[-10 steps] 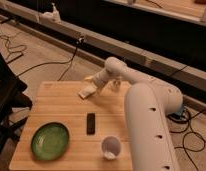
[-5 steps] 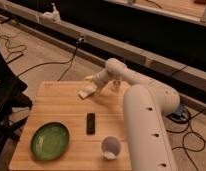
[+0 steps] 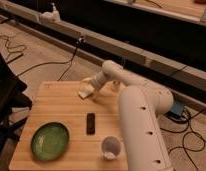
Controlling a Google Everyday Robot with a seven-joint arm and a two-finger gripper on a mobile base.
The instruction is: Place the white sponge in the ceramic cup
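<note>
The claw [image 3: 90, 83] hangs spread wide, gripping nothing, just over the sponge [image 3: 85, 93], seemingly poised to pinch it. The cup [image 3: 111, 147] waits well away, toward the table's near edge.

wooden table [image 3: 58, 105] | green plate [image 3: 50, 141] front-left | small dark bar [image 3: 90, 123], possibly a remote, mid-table | cables [image 3: 43, 64] on floor behind
</note>
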